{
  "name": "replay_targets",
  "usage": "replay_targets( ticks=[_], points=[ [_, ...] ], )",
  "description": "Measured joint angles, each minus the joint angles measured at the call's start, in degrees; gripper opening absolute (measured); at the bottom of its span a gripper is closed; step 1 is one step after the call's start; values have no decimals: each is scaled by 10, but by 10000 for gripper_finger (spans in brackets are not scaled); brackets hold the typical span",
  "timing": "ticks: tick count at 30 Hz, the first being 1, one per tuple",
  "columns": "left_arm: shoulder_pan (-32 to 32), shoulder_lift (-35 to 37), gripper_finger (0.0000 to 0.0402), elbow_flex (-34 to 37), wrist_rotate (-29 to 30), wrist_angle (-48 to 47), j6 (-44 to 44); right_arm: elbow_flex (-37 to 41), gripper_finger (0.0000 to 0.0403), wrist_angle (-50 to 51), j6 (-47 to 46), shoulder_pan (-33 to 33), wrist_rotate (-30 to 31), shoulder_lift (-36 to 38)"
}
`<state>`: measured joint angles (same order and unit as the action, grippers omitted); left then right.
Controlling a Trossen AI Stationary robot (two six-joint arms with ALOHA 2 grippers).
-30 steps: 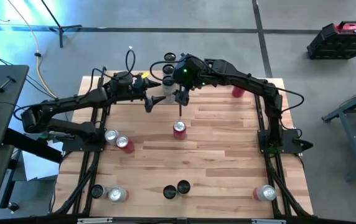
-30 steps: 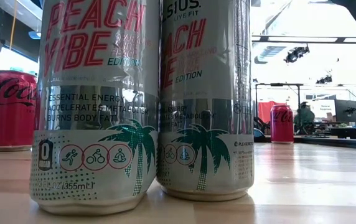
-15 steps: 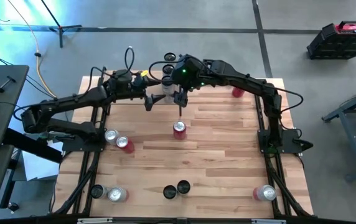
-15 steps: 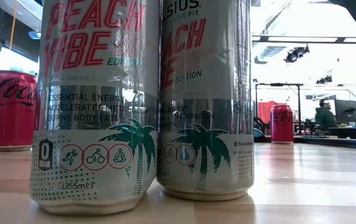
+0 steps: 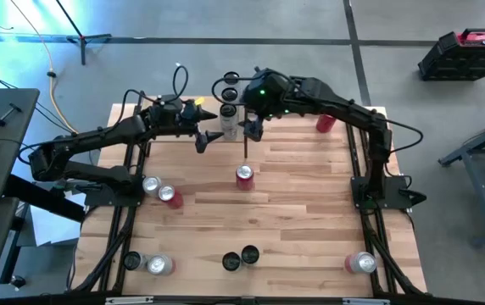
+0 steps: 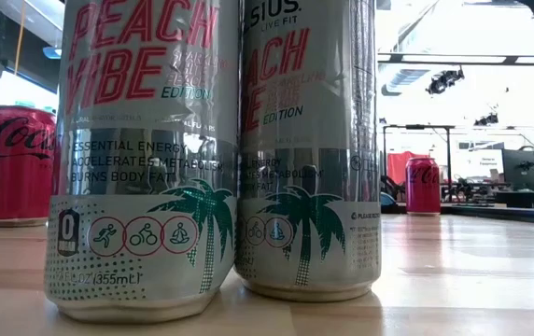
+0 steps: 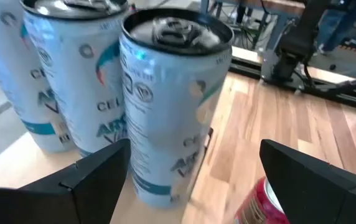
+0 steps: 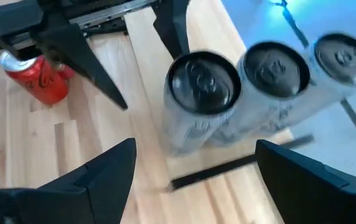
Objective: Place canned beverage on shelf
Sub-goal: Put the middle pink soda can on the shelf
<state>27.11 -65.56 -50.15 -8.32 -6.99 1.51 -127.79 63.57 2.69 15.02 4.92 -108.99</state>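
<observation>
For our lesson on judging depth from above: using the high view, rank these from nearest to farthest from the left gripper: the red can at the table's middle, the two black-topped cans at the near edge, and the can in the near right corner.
From the left gripper:
1. Red can, mid-table, just past the gripper.
2. Black-topped cans, middle of the near edge.
3. Corner can, near right corner, farthest.
</observation>
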Motion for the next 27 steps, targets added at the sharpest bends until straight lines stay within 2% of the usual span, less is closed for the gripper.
replay_targets(
  ticks=[11,14,18,21,24,27],
  points=[
    [-21,-1,349,16,3,13,14,0,314,133,-103,-41,11,16],
    [-38,9,349,16,1,-18,27,0,314,147,-136,-67,20,14],
    [-71,58,349,16,1,-79,41,0,314,151,-198,-119,46,14],
    [-104,108,349,16,1,-85,62,0,314,150,-226,-169,74,14],
    [-152,143,349,16,2,-76,97,0,314,143,-252,-225,140,14],
    [-227,156,349,16,40,-83,132,0,314,141,-280,-275,193,15]
  ],
)
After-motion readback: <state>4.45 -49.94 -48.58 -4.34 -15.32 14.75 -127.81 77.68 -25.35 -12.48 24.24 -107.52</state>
